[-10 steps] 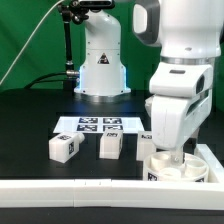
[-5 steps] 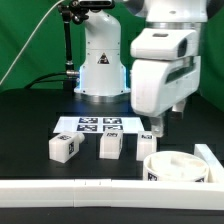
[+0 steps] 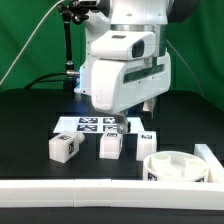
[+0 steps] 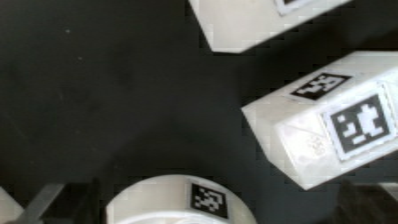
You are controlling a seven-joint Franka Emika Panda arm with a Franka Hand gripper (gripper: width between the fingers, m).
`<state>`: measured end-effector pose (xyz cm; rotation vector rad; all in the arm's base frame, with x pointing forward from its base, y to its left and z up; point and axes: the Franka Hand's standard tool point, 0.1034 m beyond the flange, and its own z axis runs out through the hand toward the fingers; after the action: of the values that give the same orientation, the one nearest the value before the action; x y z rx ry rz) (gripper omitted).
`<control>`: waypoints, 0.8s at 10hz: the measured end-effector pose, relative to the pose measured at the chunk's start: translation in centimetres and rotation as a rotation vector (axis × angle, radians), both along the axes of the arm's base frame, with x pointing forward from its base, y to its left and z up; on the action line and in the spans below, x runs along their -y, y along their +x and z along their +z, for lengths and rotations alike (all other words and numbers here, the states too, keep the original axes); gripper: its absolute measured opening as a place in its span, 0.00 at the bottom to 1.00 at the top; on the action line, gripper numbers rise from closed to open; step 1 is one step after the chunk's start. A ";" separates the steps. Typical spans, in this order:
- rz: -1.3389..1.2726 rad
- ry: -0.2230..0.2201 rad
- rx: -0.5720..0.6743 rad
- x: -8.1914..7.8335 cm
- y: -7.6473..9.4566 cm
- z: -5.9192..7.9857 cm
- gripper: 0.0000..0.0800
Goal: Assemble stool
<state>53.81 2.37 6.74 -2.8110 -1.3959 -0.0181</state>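
Blocking part of marker board [image 3: 84,123], arm [image 3: 125,65] above legs [image 3: 110,146]; seat [image 3: 185,166], rail [image 3: 80,190] nearby.

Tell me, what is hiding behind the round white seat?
A white leg stands just behind the seat. The seat's rim covers its lower right corner.

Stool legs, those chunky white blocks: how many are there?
3, in a row across the exterior view: left leg, middle leg, right leg beside the seat. The arm could hide more.
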 end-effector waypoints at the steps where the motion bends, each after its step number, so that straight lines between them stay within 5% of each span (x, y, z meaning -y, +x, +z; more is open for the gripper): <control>1: -0.046 0.001 -0.001 0.0 0.0 0.0 0.81; 4: -0.516 0.002 0.034 -0.6 0.3 0.3 0.81; 8: -0.790 0.031 0.004 -0.8 0.3 0.1 0.81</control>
<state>54.16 3.15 6.83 -3.1104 -0.2051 -0.0449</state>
